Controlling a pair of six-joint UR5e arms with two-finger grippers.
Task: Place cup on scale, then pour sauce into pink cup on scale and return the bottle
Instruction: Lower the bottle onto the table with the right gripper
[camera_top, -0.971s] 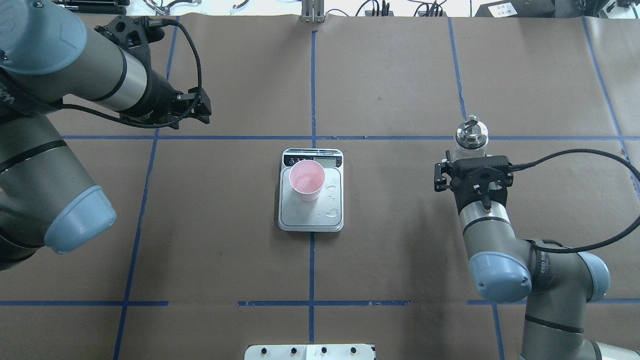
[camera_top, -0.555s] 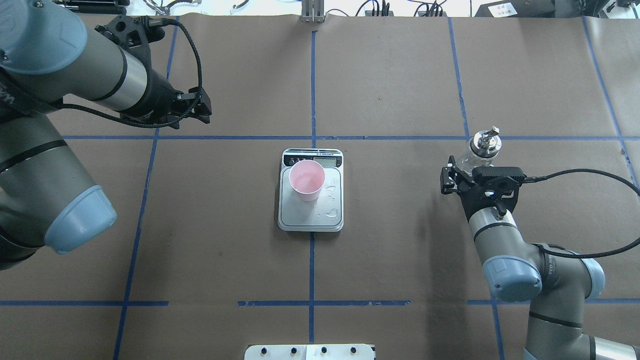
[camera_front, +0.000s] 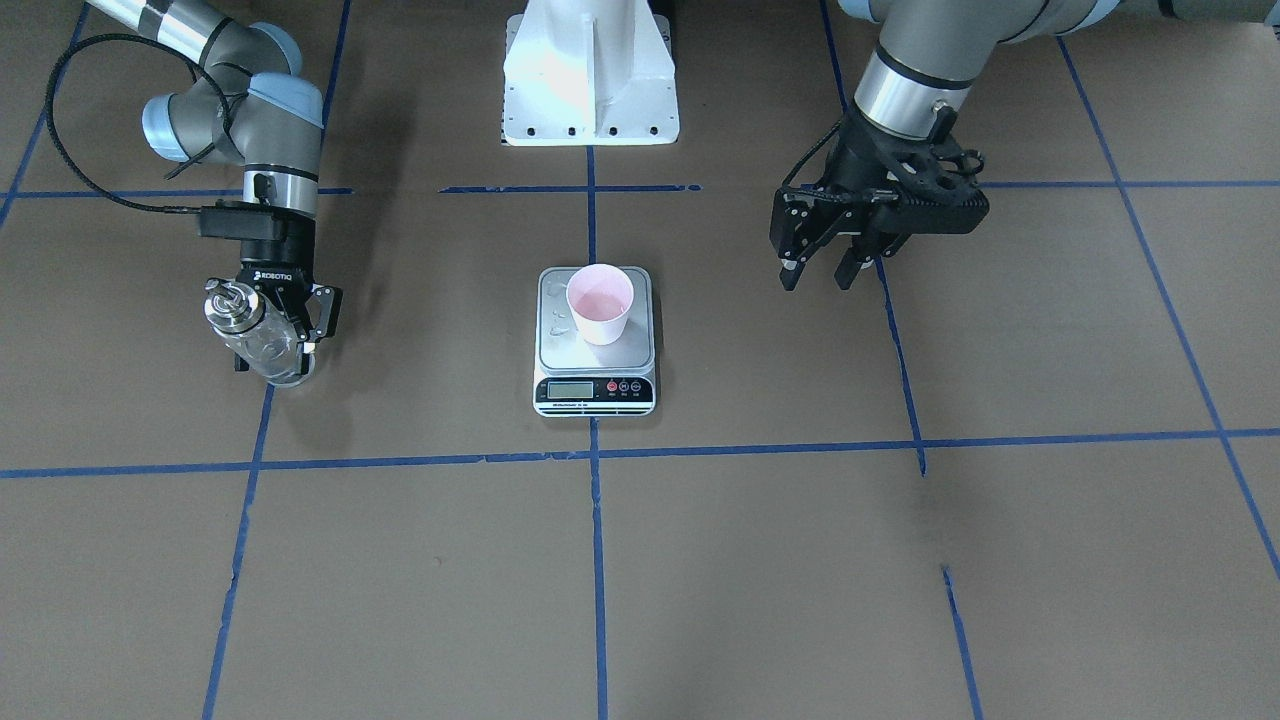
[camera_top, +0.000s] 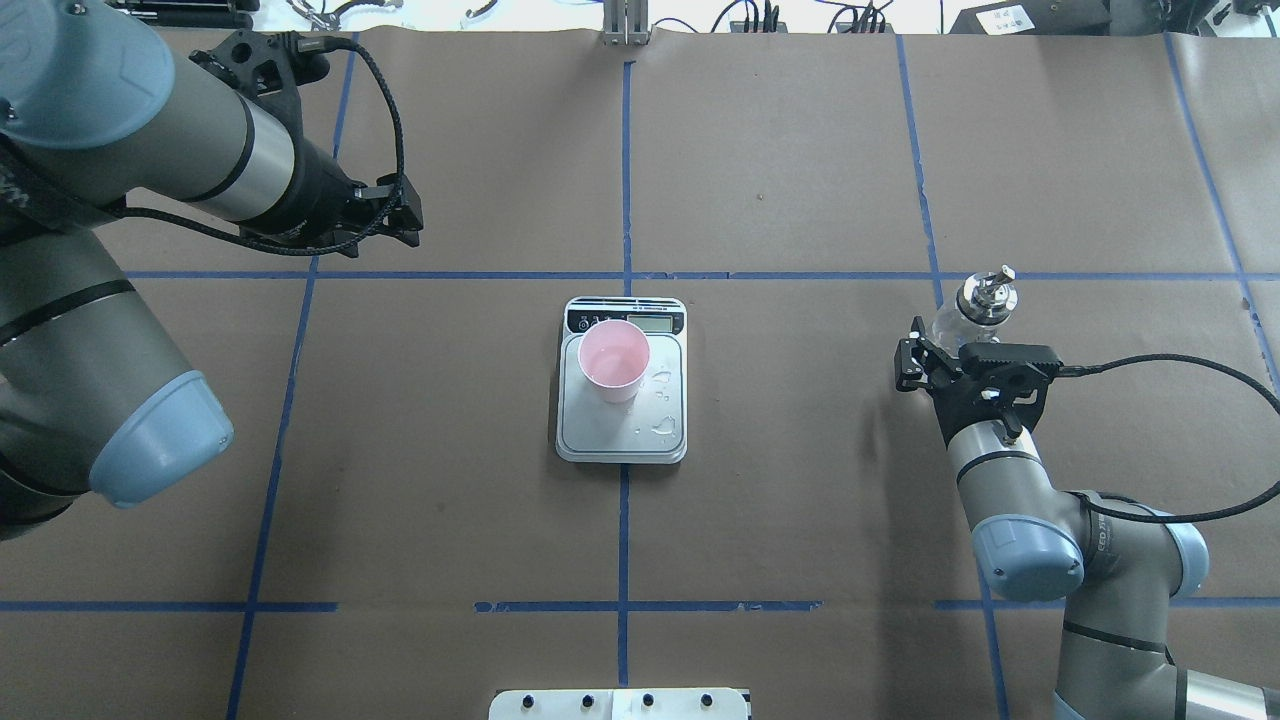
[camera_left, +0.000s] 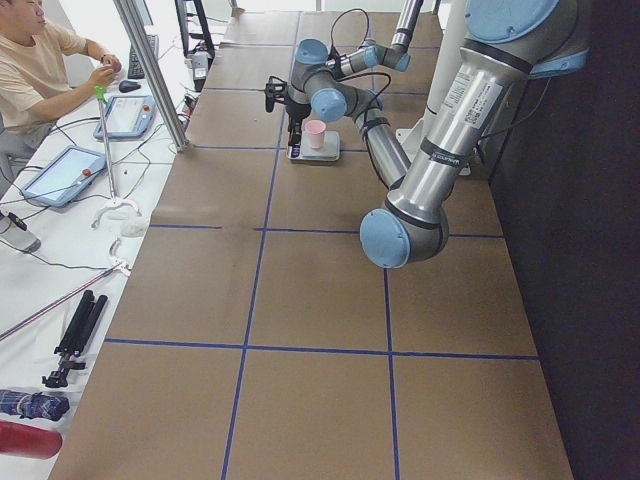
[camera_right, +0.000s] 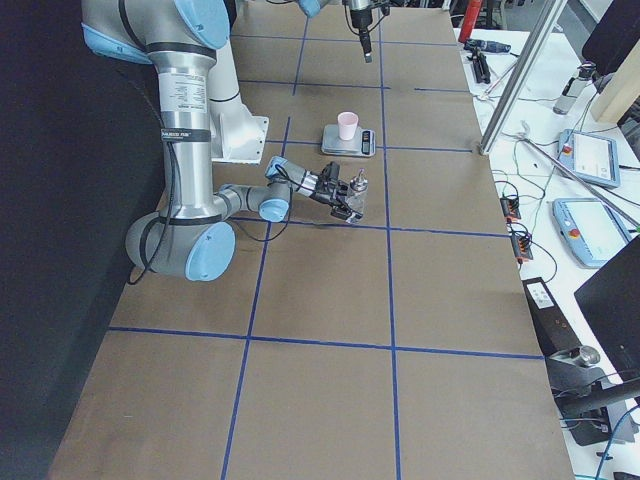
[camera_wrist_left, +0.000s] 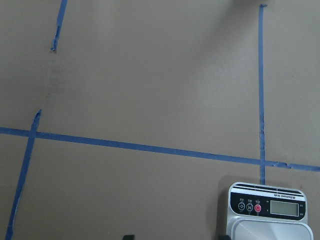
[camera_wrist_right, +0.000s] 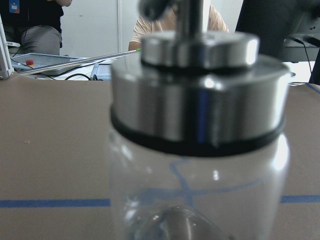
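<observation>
The right hand (camera_front: 276, 350) is pinching the glass bottle (camera_front: 256, 338) by its clear body, one finger on each side, with the silver collar and spout sticking out past the fingers. In the right side view the bottle looks roughly upright and low over the desk (camera_front: 420, 560), just beside a blue tape line (camera_front: 240, 520). Whether its base touches the brown paper cannot be told, nor how much liquid it holds. The bottle is well apart from the kitchen scale (camera_front: 596, 392), on the robot's right side of it, with a stretch of paper between the two. The pink cup (camera_front: 600, 305) stands upright on the scale's silver platform, behind the black display strip as seen from the operators' side. A few clear droplets (camera_top: 663, 428) lie on the platform beside the cup, toward the right arm. The left hand (camera_front: 816, 283) hangs above the desk on the other side of the scale, fingers spread and holding nothing, pointing downward, and its wrist camera catches only a corner of the scale. The white robot base (camera_front: 590, 80) sits behind the scale, and a black cable (camera_front: 80, 170) loops off the right arm's wrist. Beyond the desk's far edge a person (camera_left: 40, 70) sits at a side bench with tablets (camera_left: 62, 175), past a slanted metal post (camera_left: 150, 75).
</observation>
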